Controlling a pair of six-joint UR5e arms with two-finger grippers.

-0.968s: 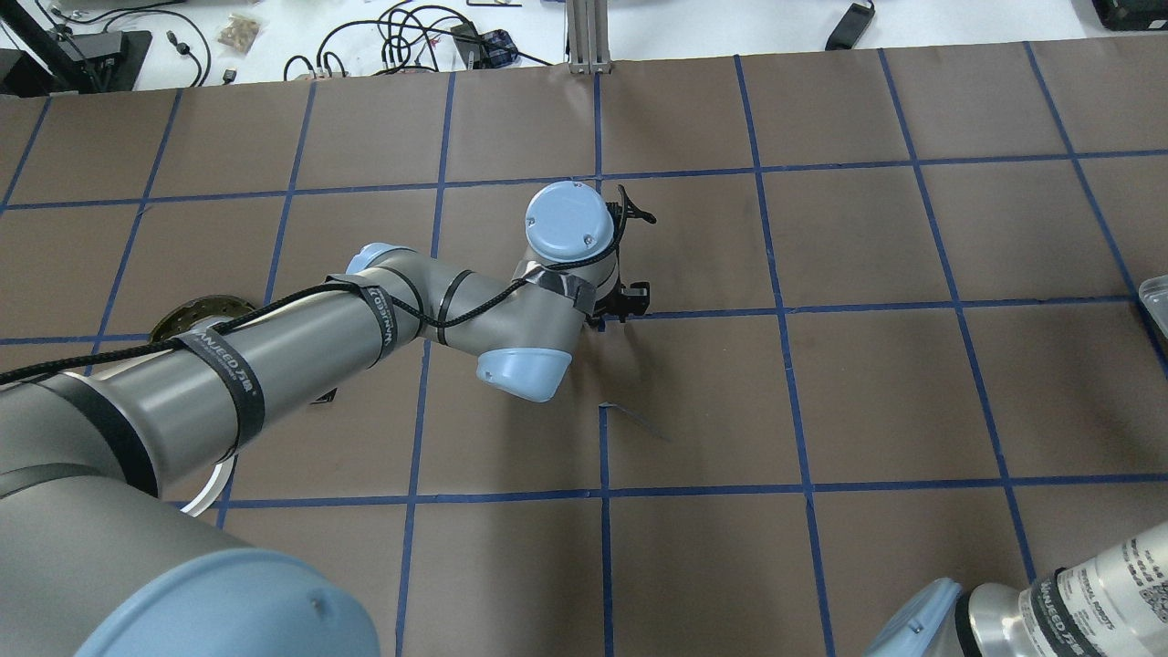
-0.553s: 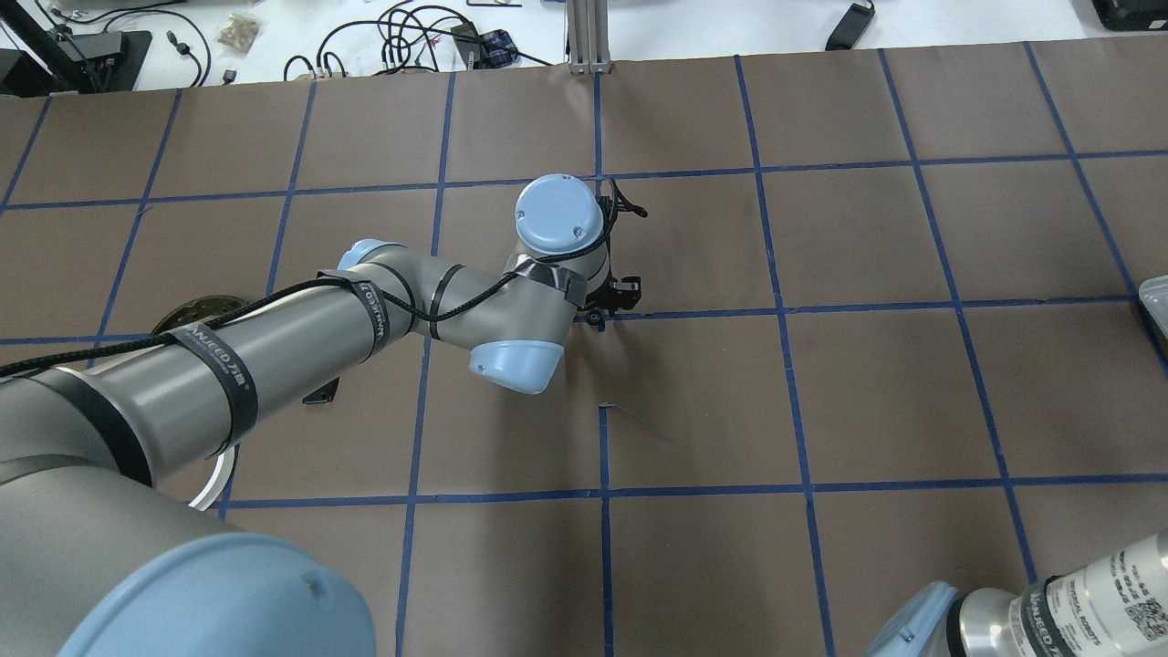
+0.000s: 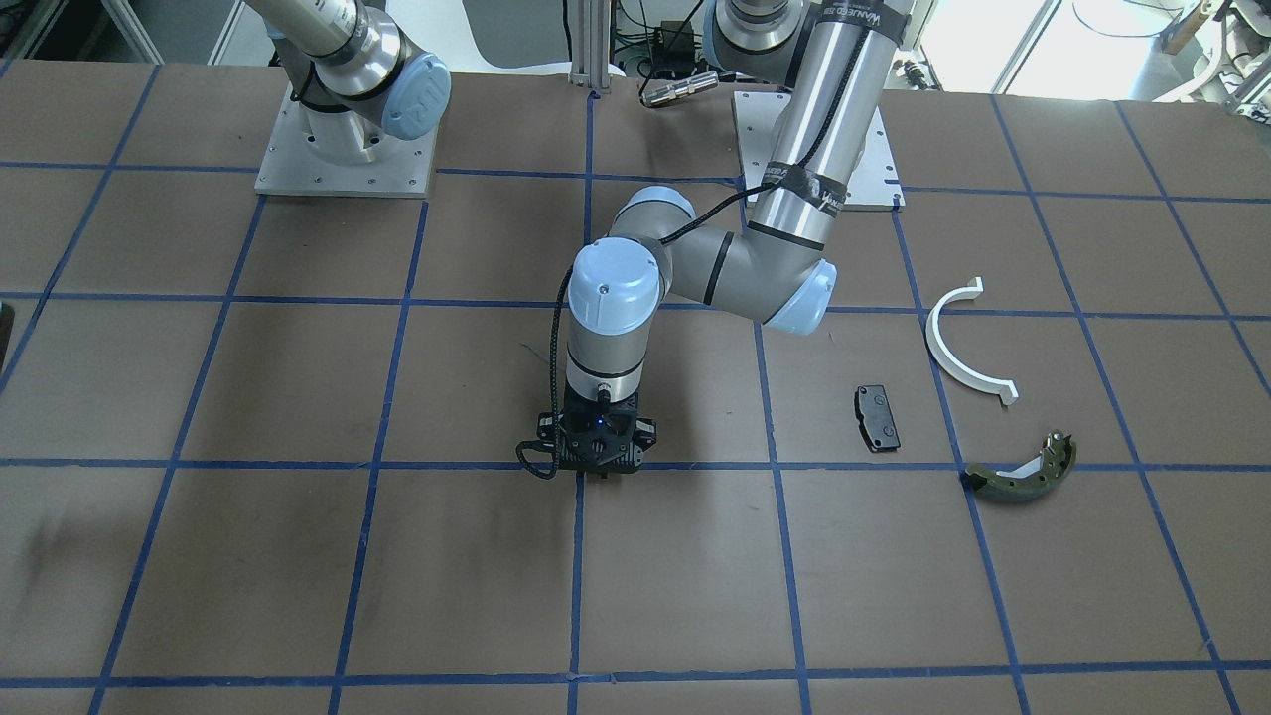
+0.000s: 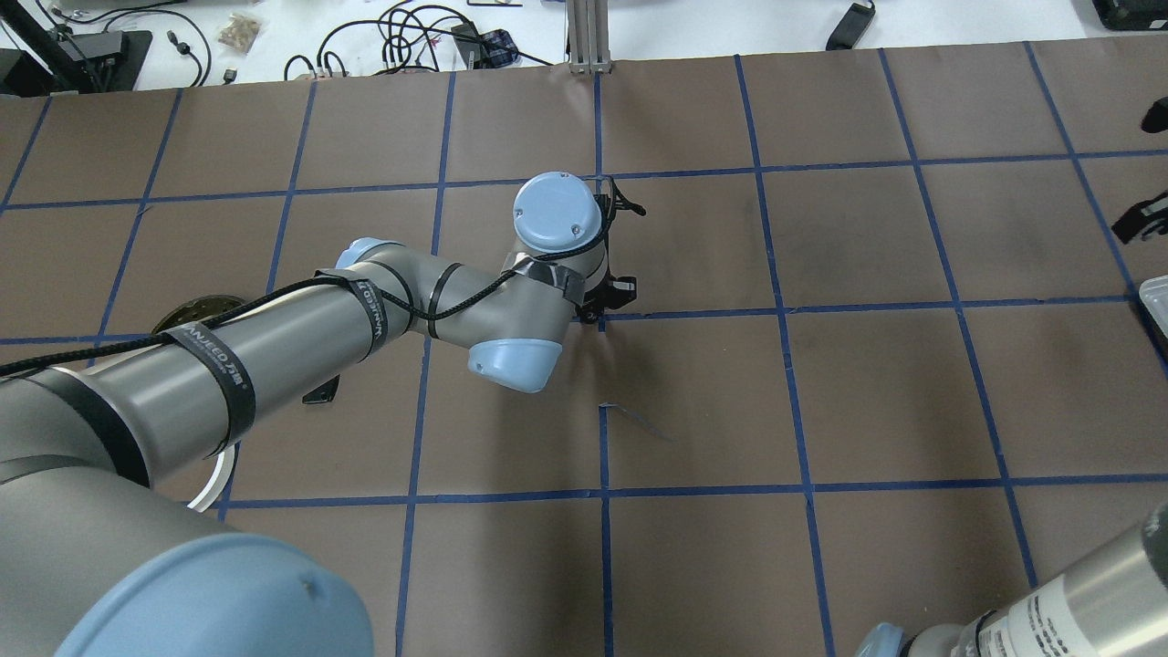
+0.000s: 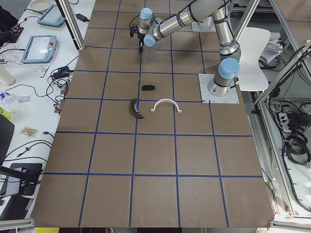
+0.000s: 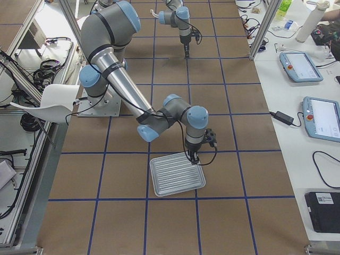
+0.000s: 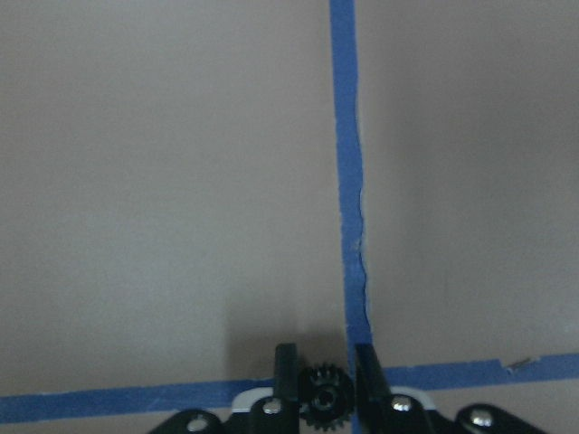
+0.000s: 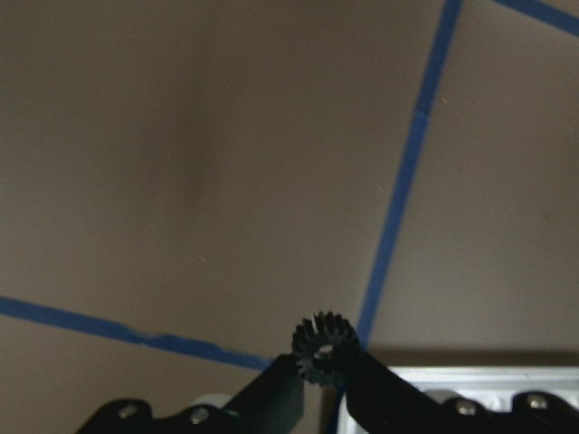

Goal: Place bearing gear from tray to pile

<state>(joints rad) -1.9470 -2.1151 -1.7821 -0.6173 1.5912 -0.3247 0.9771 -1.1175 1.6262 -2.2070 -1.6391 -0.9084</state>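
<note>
My left gripper (image 7: pixel 326 384) is shut on a small black bearing gear (image 7: pixel 326 399) and hangs low over a blue tape crossing near the table's middle (image 4: pixel 598 318). The pile lies apart from it on the robot's left: a white half-ring (image 3: pixel 961 348), a black brake pad (image 3: pixel 878 417) and an olive brake shoe (image 3: pixel 1021 477). My right gripper (image 8: pixel 324 362) is shut on a second black gear (image 8: pixel 324 345) at the far edge of the ribbed metal tray (image 6: pixel 178 175).
Brown paper with a blue tape grid covers the table. The tray's corner shows at the right edge of the overhead view (image 4: pixel 1155 297). Cables and devices lie beyond the far table edge (image 4: pixel 401 41). The left arm hides most of the pile from overhead.
The left wrist has shifted slightly left and its gripper has shut on the gear. The right arm has swung, and black parts of its gripper now show at the overhead view's right edge.
</note>
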